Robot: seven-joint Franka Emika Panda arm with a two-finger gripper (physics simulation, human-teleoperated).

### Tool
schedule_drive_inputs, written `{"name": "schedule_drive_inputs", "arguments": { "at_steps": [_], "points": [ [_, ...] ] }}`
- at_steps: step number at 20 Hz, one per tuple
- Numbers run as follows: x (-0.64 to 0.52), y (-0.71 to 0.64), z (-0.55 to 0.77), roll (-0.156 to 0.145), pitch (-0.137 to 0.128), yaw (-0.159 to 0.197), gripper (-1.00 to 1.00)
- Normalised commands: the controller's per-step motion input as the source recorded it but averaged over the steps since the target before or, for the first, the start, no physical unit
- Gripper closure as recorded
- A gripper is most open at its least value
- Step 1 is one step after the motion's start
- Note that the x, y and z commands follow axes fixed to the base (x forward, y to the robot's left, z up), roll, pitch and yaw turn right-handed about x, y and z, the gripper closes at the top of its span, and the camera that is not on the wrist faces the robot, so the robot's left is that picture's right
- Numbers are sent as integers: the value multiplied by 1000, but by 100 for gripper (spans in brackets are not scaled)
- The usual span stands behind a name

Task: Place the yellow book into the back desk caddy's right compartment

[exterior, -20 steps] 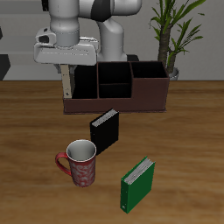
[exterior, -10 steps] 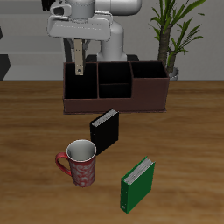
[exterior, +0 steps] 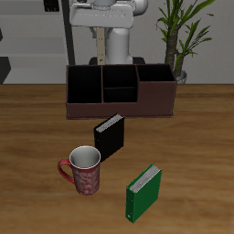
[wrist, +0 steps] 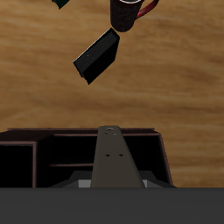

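The gripper (exterior: 99,28) is at the top middle of the frame, high above the table. It is pinching the yellow book (exterior: 99,47) by its top end, and the book hangs straight down. In the wrist view the yellow book (wrist: 112,163) sticks out over the back desk caddy (wrist: 83,147). In the exterior view the back desk caddy (exterior: 119,102) sits below, and the book is up in the air above its back wall, not in any slot. So the carrying step is going on. The right compartment (exterior: 154,77) is the tall slot toward the right side of the frame. Next, I think the arm must slide the book over that slot, then lower it in and let go. The black book (exterior: 110,137), the mug (exterior: 82,170) and the green book (exterior: 142,192) sit lower in the frame, out of the way.
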Motion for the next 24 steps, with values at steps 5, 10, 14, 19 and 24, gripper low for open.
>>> {"name": "schedule_drive_inputs", "arguments": {
  "at_steps": [5,10,14,19,24],
  "points": [
    [-187,432,64,16,16,-5,100],
    [-81,281,61,13,-9,15,100],
    [-141,568,72,30,5,14,100],
    [-23,245,-23,22,13,-1,100],
    [-73,374,11,25,4,2,100]
  ]
}}
